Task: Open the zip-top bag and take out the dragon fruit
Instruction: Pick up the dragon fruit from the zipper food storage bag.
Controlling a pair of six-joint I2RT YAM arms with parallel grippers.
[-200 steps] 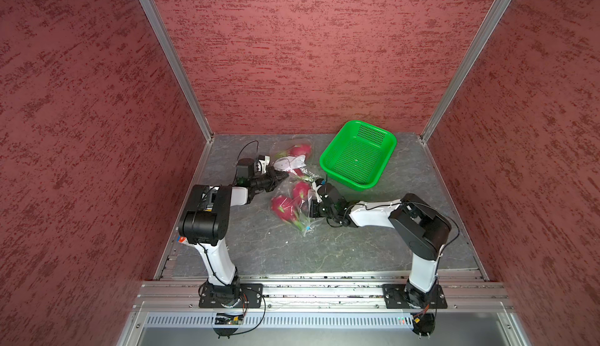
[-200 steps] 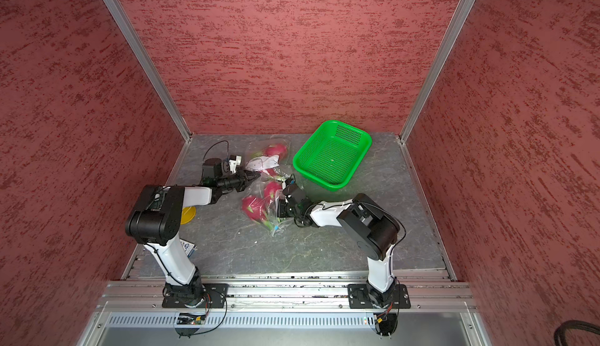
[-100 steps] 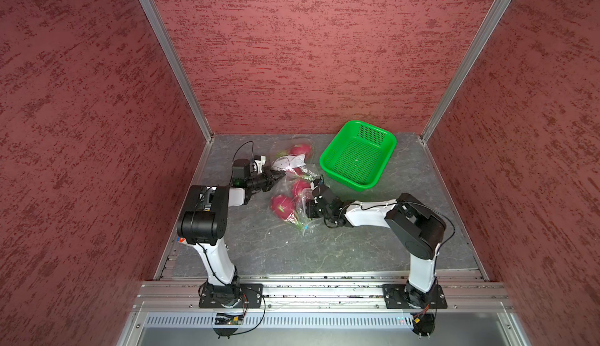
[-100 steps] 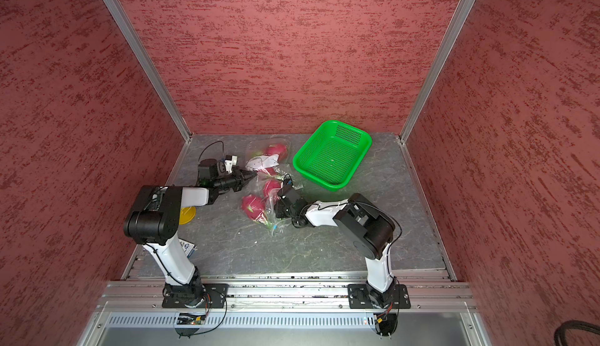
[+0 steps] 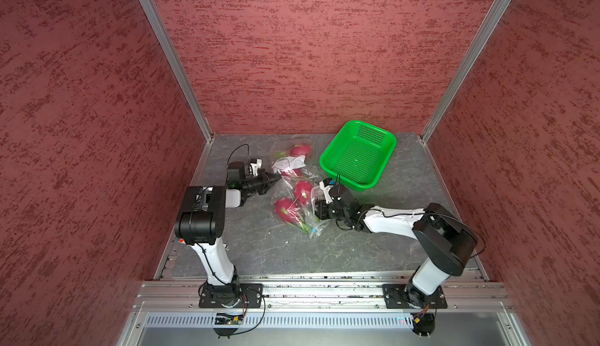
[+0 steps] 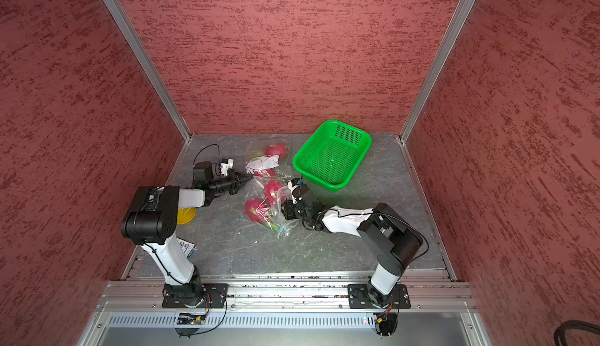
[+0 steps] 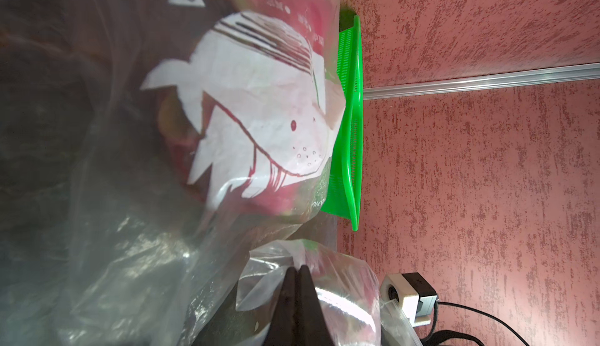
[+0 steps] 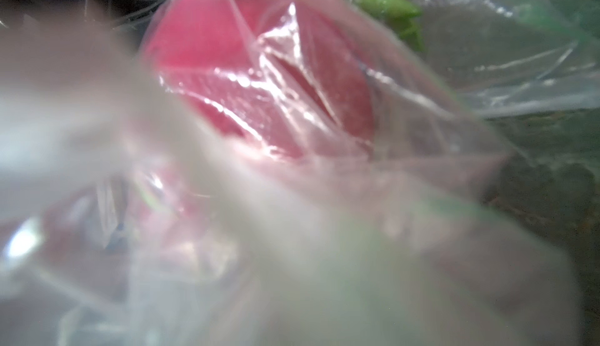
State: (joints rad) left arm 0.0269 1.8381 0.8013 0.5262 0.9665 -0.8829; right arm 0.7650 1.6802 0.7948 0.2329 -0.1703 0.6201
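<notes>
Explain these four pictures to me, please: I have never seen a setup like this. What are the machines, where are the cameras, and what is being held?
Two robot arms stand at the front edge of a grey table inside red walls. Two pictures look down from above, side by side. The two close-ups come from cameras on the arms' wrists. On the table lie a clear zip-top bag with pink dragon fruit inside, and a green basket. The left end effector is shut, pinching a fold of the bag. The right end effector is at the bag's opposite edge. Its close-up is blurred by plastic, so its grip is unclear.
</notes>
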